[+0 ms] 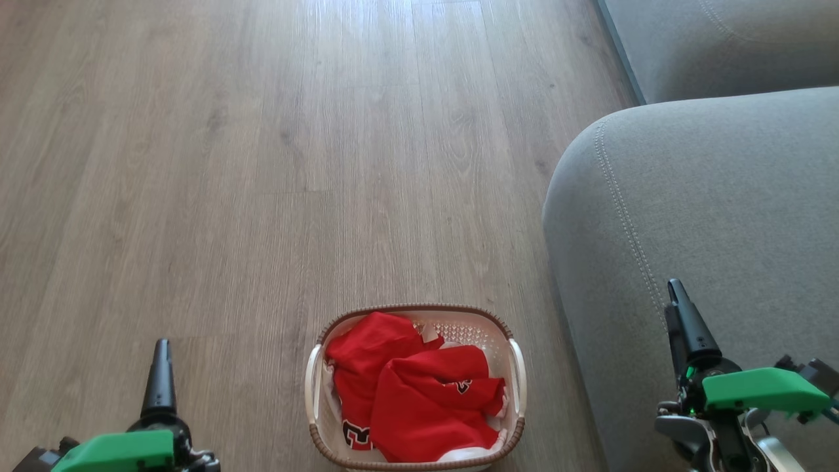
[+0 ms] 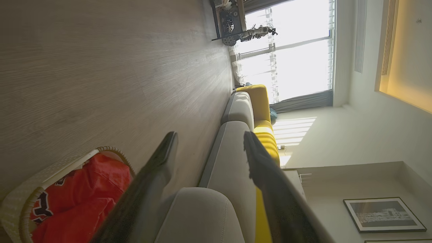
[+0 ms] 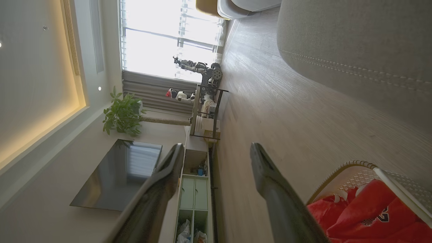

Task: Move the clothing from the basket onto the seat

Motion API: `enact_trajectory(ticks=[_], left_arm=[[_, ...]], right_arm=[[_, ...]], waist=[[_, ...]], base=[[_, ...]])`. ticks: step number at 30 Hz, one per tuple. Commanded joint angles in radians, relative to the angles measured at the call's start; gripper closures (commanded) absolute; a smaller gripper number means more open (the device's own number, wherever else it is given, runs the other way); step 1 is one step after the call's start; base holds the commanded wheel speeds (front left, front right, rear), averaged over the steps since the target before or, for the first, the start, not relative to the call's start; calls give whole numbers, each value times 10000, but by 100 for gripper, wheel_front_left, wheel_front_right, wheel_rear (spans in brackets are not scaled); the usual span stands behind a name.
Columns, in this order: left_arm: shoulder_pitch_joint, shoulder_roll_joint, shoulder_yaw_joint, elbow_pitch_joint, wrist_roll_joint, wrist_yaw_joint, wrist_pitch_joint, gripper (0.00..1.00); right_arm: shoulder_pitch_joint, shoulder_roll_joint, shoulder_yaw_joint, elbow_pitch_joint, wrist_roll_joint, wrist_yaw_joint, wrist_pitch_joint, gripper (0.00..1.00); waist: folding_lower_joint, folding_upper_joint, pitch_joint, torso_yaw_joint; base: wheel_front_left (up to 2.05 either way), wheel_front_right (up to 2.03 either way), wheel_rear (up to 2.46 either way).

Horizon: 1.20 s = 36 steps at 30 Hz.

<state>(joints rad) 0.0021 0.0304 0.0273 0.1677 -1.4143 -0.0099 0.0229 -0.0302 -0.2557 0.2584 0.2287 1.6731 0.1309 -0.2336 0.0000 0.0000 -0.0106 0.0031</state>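
Note:
The basket (image 1: 419,308) stands on the wooden floor at the bottom centre of the head view, with red clothing (image 1: 419,393) crumpled inside it. Just right of it rises the seat (image 1: 708,216), a grey cushion with pale stitching. My left gripper (image 1: 160,347) hovers over the floor left of the basket, and my right gripper (image 1: 675,288) hangs over the seat's front edge. The left wrist view shows the left gripper (image 2: 210,136) open and empty, with the basket (image 2: 108,149), clothing (image 2: 84,202) and seat (image 2: 202,216) below. The right gripper (image 3: 216,146) is also open, beside the basket (image 3: 354,164) and clothing (image 3: 364,209).
A second grey sofa section (image 1: 721,46) lies beyond the seat at the top right. Yellow back cushions (image 2: 266,135) line the sofa. A dark TV (image 3: 118,175), a low cabinet (image 3: 192,195), a plant (image 3: 123,114) and a rack (image 3: 207,101) stand across the room.

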Motion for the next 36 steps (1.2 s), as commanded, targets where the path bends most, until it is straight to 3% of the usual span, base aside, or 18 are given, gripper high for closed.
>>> enact_trajectory(ticks=[1, 36], left_arm=[[-116, 96, 60, -459, 269, 10, -142, 0], [227, 134, -660, -848, 6237, 511, -1140, 0]], right_arm=[[-292, -71, -166, -387, -333, 0, -72, 0], [-67, 713, -842, -686, -6506, -1, -149, 0]], waist=[[0, 0, -2, 2], [0, 0, -62, 81]], base=[[0, 0, 0], [0, 0, 0]])
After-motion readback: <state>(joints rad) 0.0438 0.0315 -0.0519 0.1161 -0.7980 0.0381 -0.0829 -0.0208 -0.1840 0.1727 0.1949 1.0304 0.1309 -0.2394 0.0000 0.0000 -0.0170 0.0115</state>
